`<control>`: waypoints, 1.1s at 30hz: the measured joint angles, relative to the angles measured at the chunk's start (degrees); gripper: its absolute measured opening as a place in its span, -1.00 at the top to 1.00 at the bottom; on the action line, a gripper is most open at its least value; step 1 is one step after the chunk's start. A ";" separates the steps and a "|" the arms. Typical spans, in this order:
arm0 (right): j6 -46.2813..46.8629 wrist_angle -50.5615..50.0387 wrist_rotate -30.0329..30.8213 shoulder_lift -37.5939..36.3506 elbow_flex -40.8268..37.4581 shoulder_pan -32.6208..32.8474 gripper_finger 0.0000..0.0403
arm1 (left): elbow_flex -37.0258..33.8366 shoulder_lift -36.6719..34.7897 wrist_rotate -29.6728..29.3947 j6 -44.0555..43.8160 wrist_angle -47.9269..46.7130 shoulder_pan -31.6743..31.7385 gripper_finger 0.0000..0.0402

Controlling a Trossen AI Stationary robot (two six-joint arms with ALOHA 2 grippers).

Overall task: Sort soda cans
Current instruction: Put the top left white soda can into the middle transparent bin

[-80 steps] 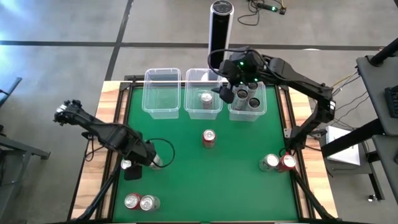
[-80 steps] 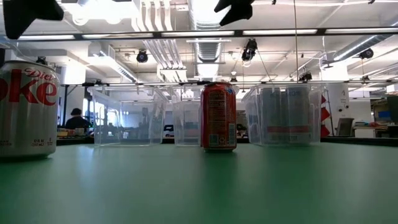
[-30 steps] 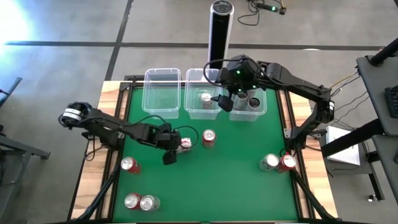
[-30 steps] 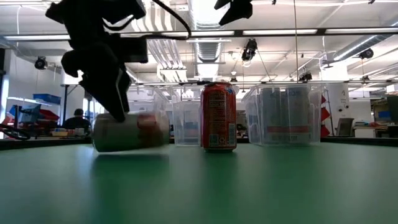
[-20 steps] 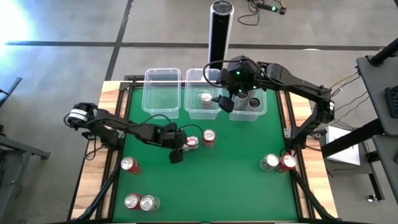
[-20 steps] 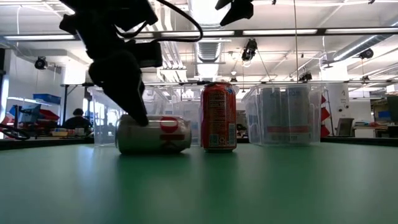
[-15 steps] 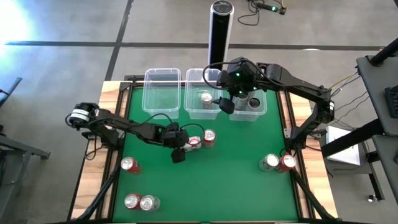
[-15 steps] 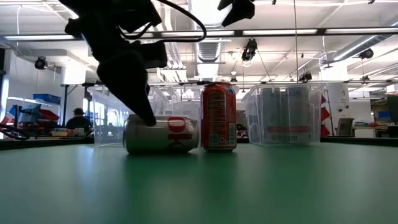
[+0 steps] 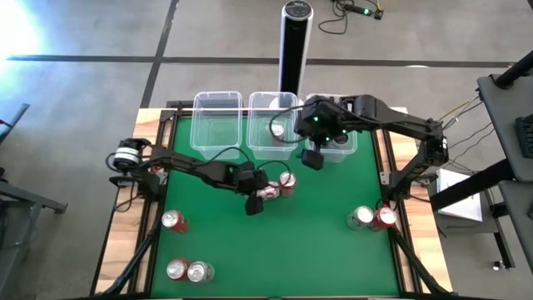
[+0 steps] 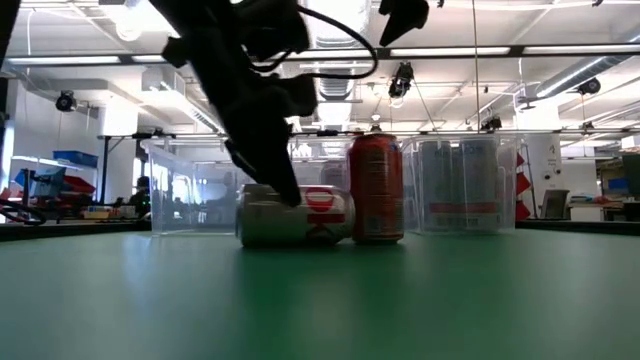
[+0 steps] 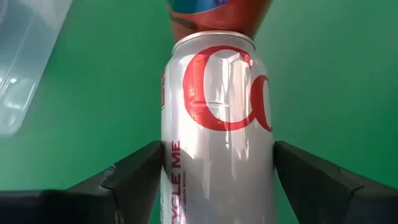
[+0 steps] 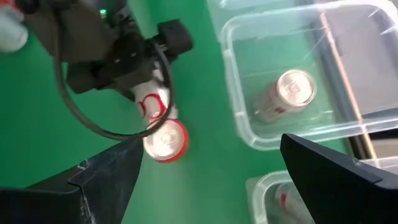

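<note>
A silver soda can (image 9: 268, 193) lies on its side at the table's middle, with my left gripper (image 9: 260, 197) shut on it. Its far end touches an upright red can (image 9: 288, 182); the low view shows both, silver can (image 10: 310, 216) and red can (image 10: 377, 190). My right gripper (image 9: 314, 158) hangs open and holds nothing, above the near edge of the right tub (image 9: 343, 148), which holds cans. The middle tub (image 9: 258, 137) holds one can (image 12: 286, 93). Other cans stand near the left front (image 9: 173, 220) and right front (image 9: 360, 218). My left gripper pinches the silver can's body (image 11: 186, 174) between its two fingers (image 11: 134, 177), on the half toward the table's left. The fingers come slanting down from the table's left and lie along the can. The can rests on its side on the table, its other end (image 11: 214, 38) against the red can.
Three clear tubs line the far edge, the left one (image 9: 218, 142) with nothing in it. A tall black post (image 9: 293, 37) stands behind them. Two cans (image 9: 187, 270) sit at the near left corner, a silver one and a red one (image 9: 385, 218) at the right.
My left gripper has gone toward the table's right edge with the silver can lying on its side, low over the table. The can's end has met the upright red can and pushed it a little to the right. My right gripper has drifted toward the near edge.
</note>
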 joint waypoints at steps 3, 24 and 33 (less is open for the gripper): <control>0.78 -1.40 0.00 -0.02 0.00 1.41 -0.86 | 3.15 2.81 0.06 0.04 -0.72 -0.02 -0.52; 10.69 -7.62 2.75 -4.90 0.00 12.64 -0.86 | 21.43 19.21 6.43 5.44 -4.32 0.22 -0.61; 11.43 -8.29 8.67 -9.53 -0.09 14.92 -0.86 | 25.09 18.41 4.91 5.58 -15.79 0.19 -0.42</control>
